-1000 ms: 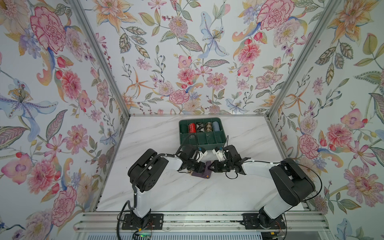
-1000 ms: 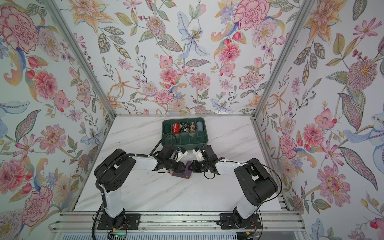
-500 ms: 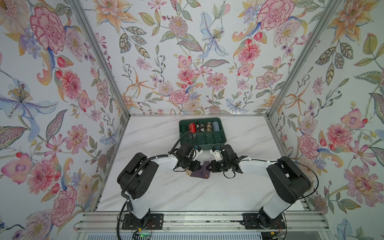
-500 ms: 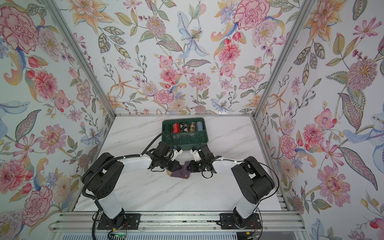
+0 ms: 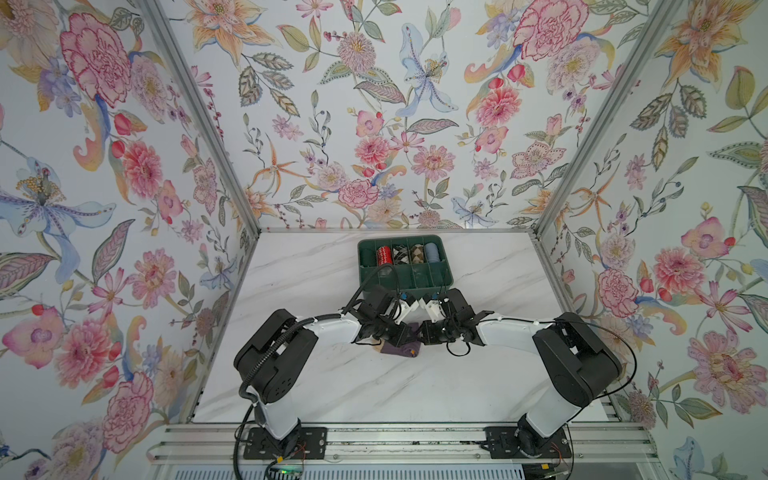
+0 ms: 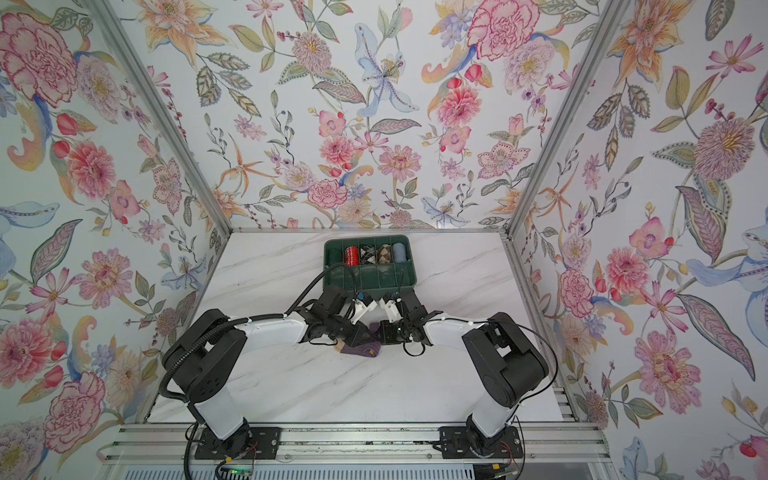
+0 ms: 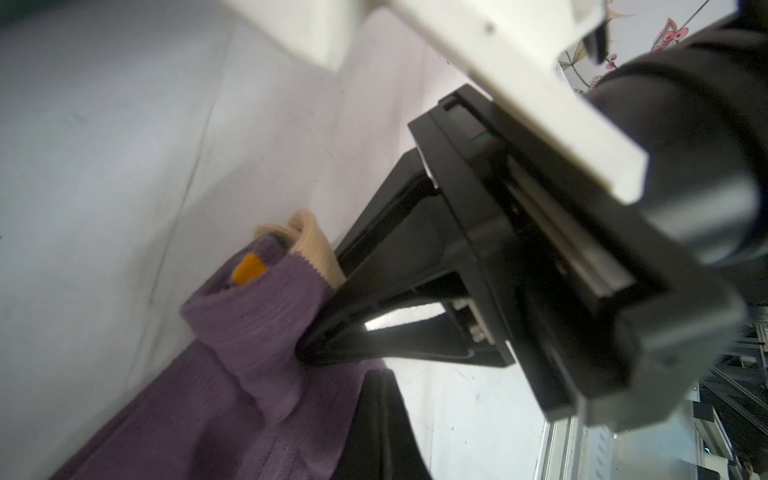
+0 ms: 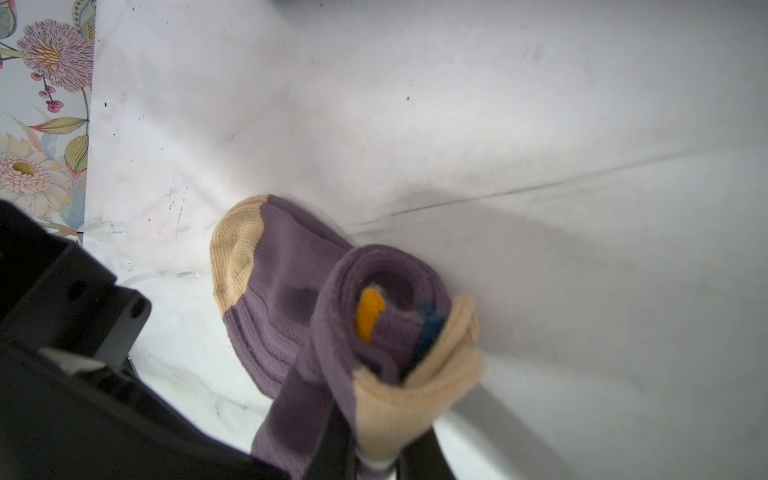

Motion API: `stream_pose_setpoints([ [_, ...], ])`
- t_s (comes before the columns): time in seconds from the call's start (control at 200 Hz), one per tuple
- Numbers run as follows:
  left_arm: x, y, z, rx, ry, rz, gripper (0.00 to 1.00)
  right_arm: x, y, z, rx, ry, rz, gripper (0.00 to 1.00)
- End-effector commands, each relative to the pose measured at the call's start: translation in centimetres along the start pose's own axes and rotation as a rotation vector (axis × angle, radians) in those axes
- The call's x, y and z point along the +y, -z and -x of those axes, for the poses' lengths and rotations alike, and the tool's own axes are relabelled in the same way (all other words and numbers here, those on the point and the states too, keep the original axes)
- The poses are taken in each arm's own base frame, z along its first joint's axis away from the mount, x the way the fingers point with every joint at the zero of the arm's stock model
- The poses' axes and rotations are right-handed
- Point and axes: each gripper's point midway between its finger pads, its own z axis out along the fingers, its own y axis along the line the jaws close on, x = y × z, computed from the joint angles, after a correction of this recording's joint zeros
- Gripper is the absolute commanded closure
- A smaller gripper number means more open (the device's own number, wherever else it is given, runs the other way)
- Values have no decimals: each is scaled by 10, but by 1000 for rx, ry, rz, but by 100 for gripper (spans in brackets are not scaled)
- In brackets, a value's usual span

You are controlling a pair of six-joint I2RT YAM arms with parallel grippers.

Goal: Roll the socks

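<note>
1. The socks are a soft, ribbed knit in dusty purple with tan toe and heel patches. A dab of orange and a streak of navy peek out of the coil.
2. They are wound into a stubby, loose cylinder. Its spiral end faces up.
3. A flat, tan-tipped toe section lies on the counter, on the far side of the roll from the right claw.
4. The left claw is closed tight. Its thin black tips meet in plain view above the purple knit.
5. The right claw is nearly closed, pinching the purple-and-tan end of the roll.
6. The socks sit right between the two claws' tips on glossy white marble. A hard green divided tray stands just beyond both claws.
</note>
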Motion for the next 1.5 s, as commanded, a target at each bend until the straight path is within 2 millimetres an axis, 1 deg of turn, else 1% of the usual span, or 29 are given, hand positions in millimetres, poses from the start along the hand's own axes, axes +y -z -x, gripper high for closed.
stream_pose_setpoints([
  [0.0,-4,-7,-5,14,8,-38,100,-27,-8,-30,102,-33,-112,100],
  [0.125,4,-11,-13,42,17,-18,100,-27,-8,-30,101,-32,-111,100],
  [0.35,32,-15,-30,95,44,64,100,-24,-9,-26,98,-27,-100,100],
  [0.605,47,-20,-49,141,64,86,100,-24,-7,-25,97,-27,-97,99],
  [0.67,56,-20,-56,142,88,100,100,-24,-6,-24,93,-27,-96,97],
  [0.735,64,-19,-61,138,114,104,100,-24,-5,-24,90,-27,-94,97],
  [0.796,68,-19,-63,129,130,96,100,-23,-3,-23,87,-25,-92,97],
  [0.866,67,-21,-64,126,137,76,100,-23,-2,-22,84,-24,-93,96],
  [0.961,67,-25,-65,122,146,59,100,-23,0,-21,80,-23,-91,91],
  [1.081,69,-26,-70,132,152,62,100,-21,7,-18,63,-29,-83,79],
  [1.191,71,-25,-74,134,160,67,100,-20,21,-12,19,-41,-71,68],
  [1.256,72,-25,-75,129,167,65,100,-20,29,-9,-9,-48,-69,64],
  [1.371,73,-25,-74,115,176,58,100,-26,40,-8,-34,-61,-106,63],
  [1.496,72,-26,-71,100,182,42,100,-39,41,-15,-21,-73,-181,64],
])
